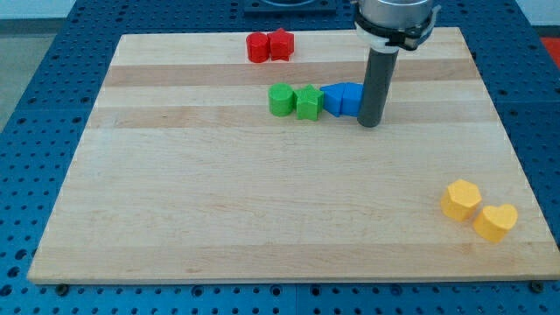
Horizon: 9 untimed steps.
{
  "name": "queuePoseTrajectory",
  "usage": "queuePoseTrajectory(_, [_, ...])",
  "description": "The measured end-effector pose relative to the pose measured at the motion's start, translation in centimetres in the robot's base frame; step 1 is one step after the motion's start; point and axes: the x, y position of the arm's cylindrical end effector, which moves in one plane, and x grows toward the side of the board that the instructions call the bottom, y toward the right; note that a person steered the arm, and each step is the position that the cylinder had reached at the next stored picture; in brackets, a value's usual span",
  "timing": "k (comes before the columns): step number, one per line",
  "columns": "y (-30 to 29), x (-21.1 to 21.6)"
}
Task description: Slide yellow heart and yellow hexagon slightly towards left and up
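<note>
My tip [369, 123] rests on the wooden board [219, 219] in the upper right part of the view, pressed right against the right side of a blue block [351, 99]; the rod is a plain dark cylinder with nothing that opens or closes, and it holds nothing. That blue block is one of two, the other blue block [333, 99] touching it on its left, and their exact shapes are hard to make out. Further to the view's left in the same row sit a green star-like block [308, 102] and a green cylinder [281, 100], the four forming a nearly continuous line. Near the top edge of the board two red blocks [269, 45] stand touching each other. The yellow hexagon [460, 199] and the yellow heart [495, 221] lie well apart from my tip, down in the board's lower right corner, the heart just to the right of and below the hexagon, the two touching or nearly so. Both yellow pieces are therefore below and to the right of my tip, with a bare stretch of wood between. Around the board runs a blue perforated table surface [52, 52].
</note>
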Motion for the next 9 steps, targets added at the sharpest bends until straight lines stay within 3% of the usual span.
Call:
queuePoseTrajectory(1, [0.0,0.0])
queuePoseTrajectory(3, [0.4,6.1])
queuePoseTrajectory(5, [7.3,6.4])
queuePoseTrajectory(7, [18.0,7.9])
queuePoseTrajectory(9, [20.6,16.5])
